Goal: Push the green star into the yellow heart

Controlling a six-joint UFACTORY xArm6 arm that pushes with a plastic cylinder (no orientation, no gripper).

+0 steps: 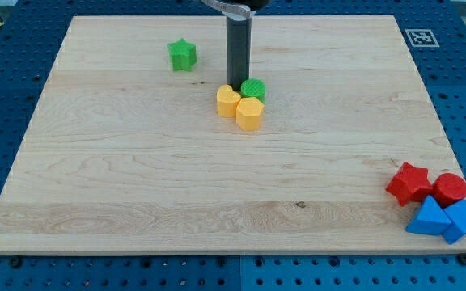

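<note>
My tip (239,83) is a bare dark rod end with nothing to open or close; it stands on the wooden board (136,178) just behind the yellow heart (228,102), seemingly touching it. Against the heart sit a yellow block (250,114) and a ribbed green cylinder (253,89). The green star (182,55) lies apart, towards the board's top-left corner. Red and blue blocks cluster at the bottom-right corner.

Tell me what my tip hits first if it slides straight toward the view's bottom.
Probably the yellow heart, sitting just below my tip, nearly touching. The green cylinder is close on the view's right and might get clipped; depth is unclear.
</note>
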